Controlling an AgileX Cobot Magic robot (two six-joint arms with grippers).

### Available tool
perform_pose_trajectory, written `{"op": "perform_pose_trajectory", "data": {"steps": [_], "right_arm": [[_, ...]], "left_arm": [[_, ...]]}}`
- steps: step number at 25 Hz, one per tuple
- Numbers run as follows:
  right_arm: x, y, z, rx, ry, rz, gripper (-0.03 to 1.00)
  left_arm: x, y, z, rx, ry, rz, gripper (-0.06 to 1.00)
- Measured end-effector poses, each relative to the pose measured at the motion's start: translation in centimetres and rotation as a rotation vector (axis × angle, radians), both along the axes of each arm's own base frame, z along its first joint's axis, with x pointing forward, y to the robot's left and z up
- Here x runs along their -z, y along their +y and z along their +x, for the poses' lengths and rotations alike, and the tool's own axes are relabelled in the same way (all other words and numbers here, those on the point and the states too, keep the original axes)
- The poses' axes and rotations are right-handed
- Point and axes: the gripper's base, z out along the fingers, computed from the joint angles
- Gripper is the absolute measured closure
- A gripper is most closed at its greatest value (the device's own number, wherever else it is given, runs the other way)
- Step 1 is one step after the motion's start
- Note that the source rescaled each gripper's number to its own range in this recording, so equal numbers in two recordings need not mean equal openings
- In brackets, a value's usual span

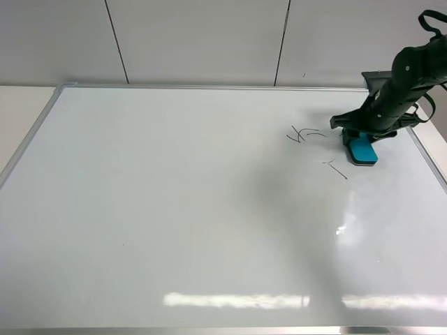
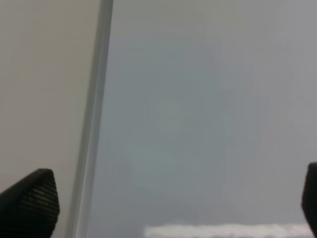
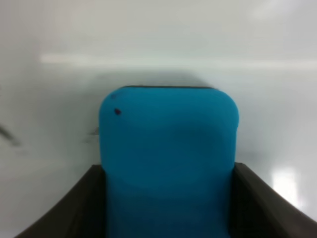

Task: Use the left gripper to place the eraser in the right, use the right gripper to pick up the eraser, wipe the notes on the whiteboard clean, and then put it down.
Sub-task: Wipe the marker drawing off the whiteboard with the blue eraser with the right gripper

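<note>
- Eraser (image 1: 362,151) is lying flat on the whiteboard (image 1: 174,209), just beside the notes (image 1: 307,134).
- I'm clamping its long sides in my right gripper (image 1: 357,139); my left gripper (image 2: 168,210) is hanging wide, empty.
- I'm judging it light, with a stiff shell and a slick felt base; a low side grip is suiting it.
- Frame (image 1: 427,158) is crowding the side away from the notes; open board is lying beyond them.

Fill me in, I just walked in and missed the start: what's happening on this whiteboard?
The right gripper is shut on the teal eraser and holds it against the whiteboard near its right edge, just beside the notes. A few thin marker strokes are there, so the wiping is not finished. The left gripper is open and empty, over the board by its frame.
</note>
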Motion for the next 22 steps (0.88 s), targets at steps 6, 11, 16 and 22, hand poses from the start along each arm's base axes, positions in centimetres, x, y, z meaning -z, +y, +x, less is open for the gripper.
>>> {"op": "perform_pose_trajectory", "data": {"steps": [6, 11, 16, 22], "right_arm": [[0.0, 1.1, -0.1, -0.06, 0.013, 0.011, 0.93], [0.1, 6.1, -0.9, -0.23, 0.06, -0.004, 0.93], [0.1, 11.9, -2.5, -0.383, 0.081, -0.011, 0.93], [0.1, 15.4, -4.1, -0.482, 0.079, -0.014, 0.93]], "left_arm": [[0.0, 0.0, 0.0, 0.0, 0.0, 0.0, -0.05], [0.0, 0.0, 0.0, 0.0, -0.001, 0.0, -0.05], [0.0, 0.0, 0.0, 0.0, -0.001, 0.0, -0.05], [0.0, 0.0, 0.0, 0.0, -0.001, 0.0, -0.05]]}}
